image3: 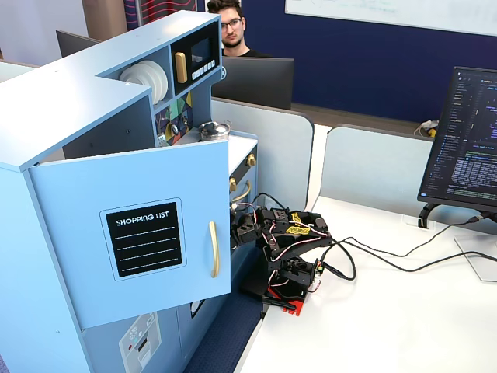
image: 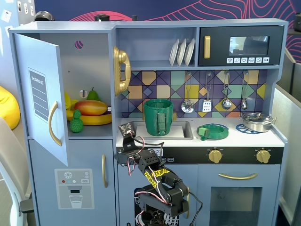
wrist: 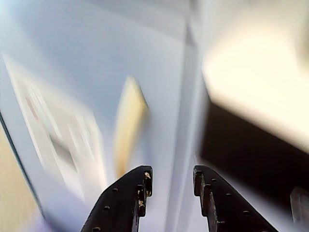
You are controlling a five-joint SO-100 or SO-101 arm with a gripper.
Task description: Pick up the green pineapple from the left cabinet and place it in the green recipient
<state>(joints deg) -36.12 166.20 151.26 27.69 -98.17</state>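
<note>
Plainly, the left cabinet [image: 42, 96] door reads "SHOPPING LIST".

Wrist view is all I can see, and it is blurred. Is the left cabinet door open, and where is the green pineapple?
Observer: The left cabinet door is open; the green pineapple stands at the shelf's front, beside a banana.
Operator: Is the end effector holding something?
Observer: No. The end effector is empty, low in front of the sink.
Operator: Where is the green recipient?
Observer: The green recipient stands upright in the sink.
</note>
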